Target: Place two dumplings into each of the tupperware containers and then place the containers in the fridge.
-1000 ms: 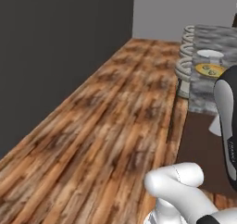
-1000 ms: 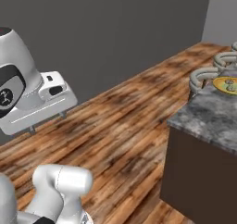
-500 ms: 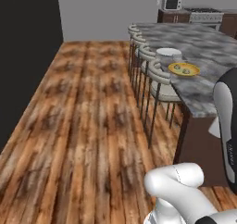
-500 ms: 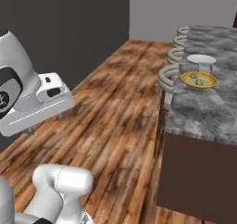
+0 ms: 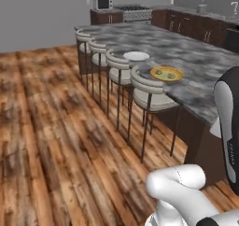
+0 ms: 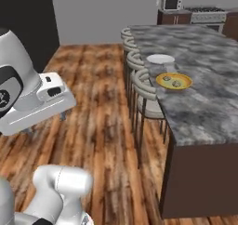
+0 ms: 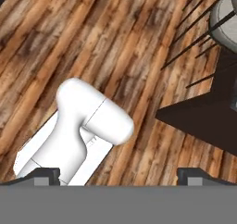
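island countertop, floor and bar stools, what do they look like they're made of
Island countertop: likely polished stone, granite or marble, going by its mottled grey veining. Floor: wood planks, varied brown grain with board seams. Bar stools: thin dark legs, probably metal, with pale curved seats and backs, possibly upholstered; hard to tell.

A home kitchen: marble island [image 5: 186, 57] with bar stools [image 5: 151, 96], microwave [image 5: 102, 3], stove [image 5: 135, 9], wood floor [image 5: 46, 127].

We see long grey marble island counter [image 5: 186, 57] over wood plank floor [image 5: 46, 127]. Four stools [image 5: 149, 92] line its near side. Yellow orange-rimmed plate [image 6: 174, 81] and round white plate [image 6: 160, 59] rest near counter edge, apart. White microwave [image 5: 102, 3] at far wall.
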Available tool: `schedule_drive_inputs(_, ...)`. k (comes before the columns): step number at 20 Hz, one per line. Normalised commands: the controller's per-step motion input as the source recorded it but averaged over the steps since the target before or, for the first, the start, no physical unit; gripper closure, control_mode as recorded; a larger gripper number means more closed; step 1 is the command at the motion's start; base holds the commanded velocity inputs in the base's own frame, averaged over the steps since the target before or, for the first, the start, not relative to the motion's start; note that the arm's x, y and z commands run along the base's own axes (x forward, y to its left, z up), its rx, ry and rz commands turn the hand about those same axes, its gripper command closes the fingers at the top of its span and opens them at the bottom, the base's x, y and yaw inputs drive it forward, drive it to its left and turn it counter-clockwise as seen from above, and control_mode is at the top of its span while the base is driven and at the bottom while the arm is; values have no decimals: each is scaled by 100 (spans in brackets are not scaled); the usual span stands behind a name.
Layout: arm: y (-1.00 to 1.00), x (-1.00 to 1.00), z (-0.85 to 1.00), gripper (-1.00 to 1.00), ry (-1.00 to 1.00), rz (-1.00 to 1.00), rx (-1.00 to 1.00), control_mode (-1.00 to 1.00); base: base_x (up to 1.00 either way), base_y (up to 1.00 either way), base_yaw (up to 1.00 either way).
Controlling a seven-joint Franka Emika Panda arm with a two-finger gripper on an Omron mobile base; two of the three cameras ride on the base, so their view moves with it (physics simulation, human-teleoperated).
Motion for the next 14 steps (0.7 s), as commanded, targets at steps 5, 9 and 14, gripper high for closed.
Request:
schedule_drive_inputs(5, 0, 0, 0, -100, 0, 0, 0, 100, 73, 84, -69)
schedule_drive_inputs(9, 0, 0, 0, -100, 0, 0, 0, 100, 72, 85, -68)
schedule_drive_inputs(14, 0, 0, 0, -100, 0, 0, 0, 100, 69, 88, -67)
